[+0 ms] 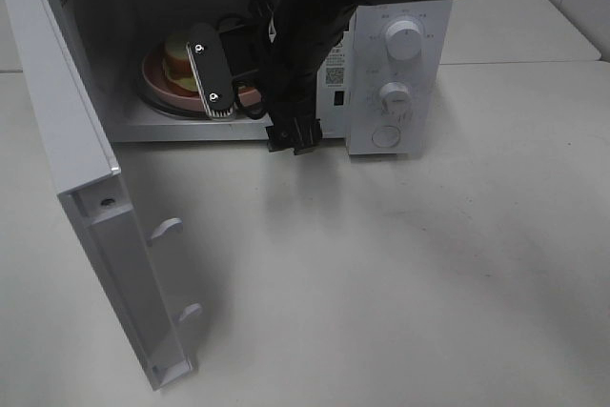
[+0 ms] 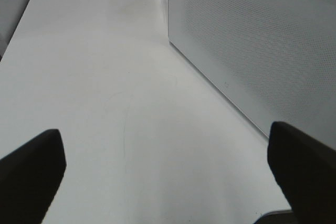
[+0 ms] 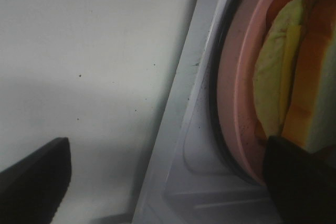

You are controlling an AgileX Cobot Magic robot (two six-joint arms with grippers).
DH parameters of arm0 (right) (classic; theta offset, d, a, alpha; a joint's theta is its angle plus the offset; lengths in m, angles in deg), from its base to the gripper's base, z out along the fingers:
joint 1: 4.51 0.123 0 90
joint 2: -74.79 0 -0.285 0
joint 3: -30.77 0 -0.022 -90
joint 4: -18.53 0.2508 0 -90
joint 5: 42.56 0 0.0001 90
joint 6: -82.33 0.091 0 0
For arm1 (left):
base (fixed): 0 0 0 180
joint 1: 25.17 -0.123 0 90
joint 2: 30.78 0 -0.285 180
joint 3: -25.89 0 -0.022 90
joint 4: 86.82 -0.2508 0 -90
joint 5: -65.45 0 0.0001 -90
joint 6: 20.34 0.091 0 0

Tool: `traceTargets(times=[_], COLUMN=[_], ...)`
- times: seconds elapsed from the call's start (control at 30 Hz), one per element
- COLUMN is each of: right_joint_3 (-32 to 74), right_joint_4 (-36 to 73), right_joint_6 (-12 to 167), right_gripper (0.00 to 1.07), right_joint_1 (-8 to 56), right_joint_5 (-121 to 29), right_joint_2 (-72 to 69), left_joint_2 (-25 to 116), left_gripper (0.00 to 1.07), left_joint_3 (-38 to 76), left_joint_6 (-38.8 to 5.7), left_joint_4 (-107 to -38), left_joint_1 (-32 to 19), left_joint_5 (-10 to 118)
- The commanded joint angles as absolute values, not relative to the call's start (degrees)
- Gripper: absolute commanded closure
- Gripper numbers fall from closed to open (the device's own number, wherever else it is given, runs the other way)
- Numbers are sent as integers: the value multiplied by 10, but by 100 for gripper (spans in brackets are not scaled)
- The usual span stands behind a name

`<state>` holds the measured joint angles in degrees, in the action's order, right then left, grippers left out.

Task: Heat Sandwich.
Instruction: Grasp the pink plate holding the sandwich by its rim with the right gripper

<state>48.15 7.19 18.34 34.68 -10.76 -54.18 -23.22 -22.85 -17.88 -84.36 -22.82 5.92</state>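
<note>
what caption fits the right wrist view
Open right gripper at round pink plate bearing cream-and-orange sandwich in white microwave

One microwave [image 1: 419, 16], one plate [image 1: 152, 79], one sandwich [image 1: 177, 52]

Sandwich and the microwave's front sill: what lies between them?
Between the sandwich and the sill lie only the pink plate's rim and a dark ring around it, as the right wrist view shows.

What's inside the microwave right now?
A pink plate with the sandwich on it, left of centre. The right arm and its open end effector reach into the microwave, hiding the right part of the cavity, so nothing there can be checked.
</note>
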Motion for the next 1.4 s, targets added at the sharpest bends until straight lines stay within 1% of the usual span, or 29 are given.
traceTargets(times=[0.03, 0.8, 0.9, 1.1, 1.4], right_joint_3=[499, 640, 672, 694, 727], right_joint_4=[71, 66, 64, 62, 54], right_joint_6=[188, 214, 231, 241, 241], right_gripper=[15, 16, 16, 16, 17], right_joint_1=[348, 347, 347, 347, 341], right_joint_5=[-105, -105, -104, -105, -104], right_joint_2=[-557, -679, -701, -719, -749], left_joint_2=[-245, -245, -245, -245, -245], left_gripper=[3, 3, 3, 3, 3], left_joint_3=[-231, -231, -231, -231, -231], left_joint_6=[-179, -179, -179, -179, -179], left_joint_4=[-842, -842, -843, -862, -865], left_joint_1=[-229, -229, -229, -229, -229], left_joint_5=[64, 64, 64, 65, 66])
